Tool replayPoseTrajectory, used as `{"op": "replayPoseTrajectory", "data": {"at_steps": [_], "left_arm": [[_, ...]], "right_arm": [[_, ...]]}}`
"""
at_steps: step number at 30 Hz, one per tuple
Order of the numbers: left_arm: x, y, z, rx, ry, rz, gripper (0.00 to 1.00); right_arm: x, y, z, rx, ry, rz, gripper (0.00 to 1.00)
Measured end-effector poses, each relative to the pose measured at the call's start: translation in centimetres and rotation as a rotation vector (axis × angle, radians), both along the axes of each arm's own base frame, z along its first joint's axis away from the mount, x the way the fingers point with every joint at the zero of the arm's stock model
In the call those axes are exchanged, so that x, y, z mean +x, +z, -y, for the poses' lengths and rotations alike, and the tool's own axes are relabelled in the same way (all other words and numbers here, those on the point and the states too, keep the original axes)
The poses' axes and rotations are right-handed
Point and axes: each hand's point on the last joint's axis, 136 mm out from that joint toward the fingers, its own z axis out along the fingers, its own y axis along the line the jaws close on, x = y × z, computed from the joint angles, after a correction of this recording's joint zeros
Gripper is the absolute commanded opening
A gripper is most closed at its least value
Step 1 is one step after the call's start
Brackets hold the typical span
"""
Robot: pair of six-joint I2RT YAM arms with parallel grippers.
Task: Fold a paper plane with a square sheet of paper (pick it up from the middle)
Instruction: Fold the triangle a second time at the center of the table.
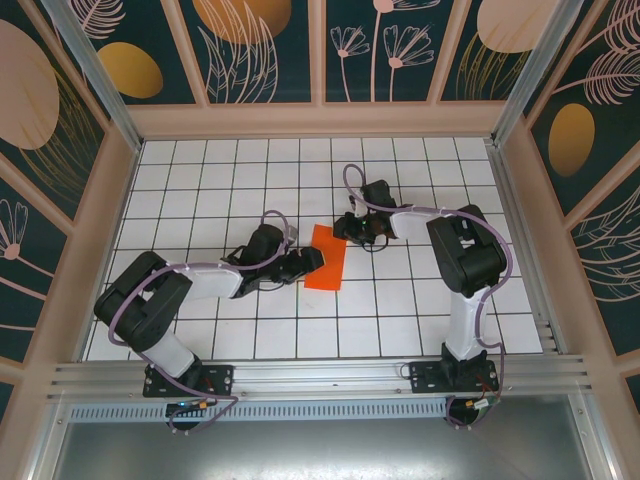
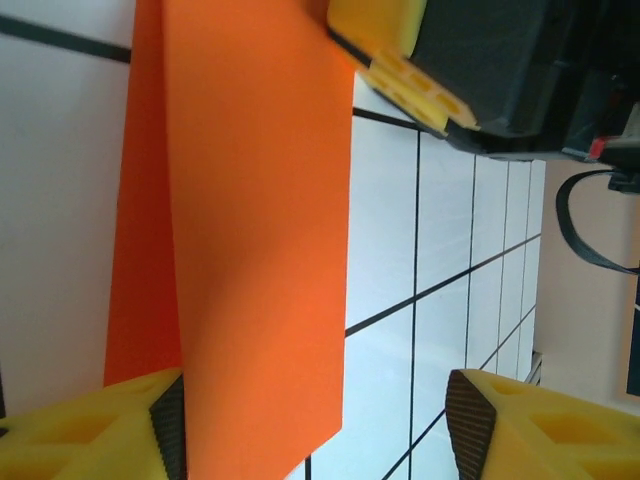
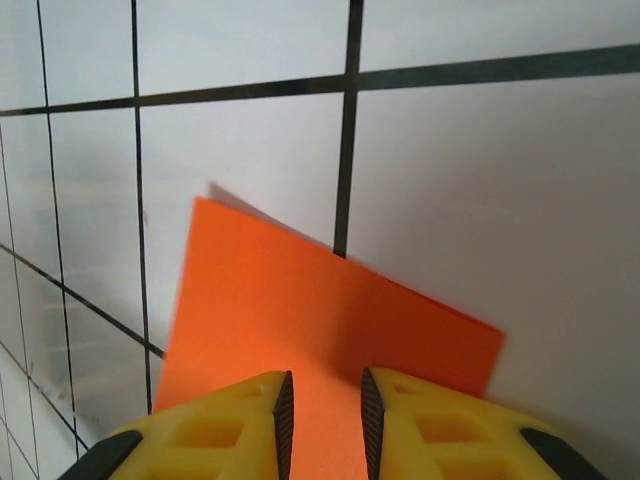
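Judging by the doubled layers in the left wrist view, the centre fold is in hand: the thin orange-red square sheet of paper lies as a narrow rectangle mid-way across the white gridded table. The left gripper sits spread wide at its near long edge. The right gripper, fingers almost together over the far corner, is not nipping it yet. Next comes pinning one end while creasing flat.
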Motion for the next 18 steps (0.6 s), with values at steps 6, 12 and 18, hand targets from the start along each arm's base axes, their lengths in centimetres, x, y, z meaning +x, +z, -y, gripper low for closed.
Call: {"op": "replayPoseTrajectory", "data": {"at_steps": [6, 12, 18], "left_arm": [[1.1, -1.0, -0.4, 0.002, -0.012, 0.011, 0.59], [1.0, -2.2, -0.3, 0.002, -0.030, -0.017, 0.38], [1.0, -2.0, -0.2, -0.006, -0.032, -0.019, 0.23]], "right_arm": [[-0.5, 0.2, -0.4, 0.020, 0.051, 0.006, 0.27], [-0.7, 0.4, -0.7, 0.034, 0.064, -0.001, 0.27], [-1.0, 1.3, 0.0, 0.007, 0.042, 0.006, 0.27]]}}
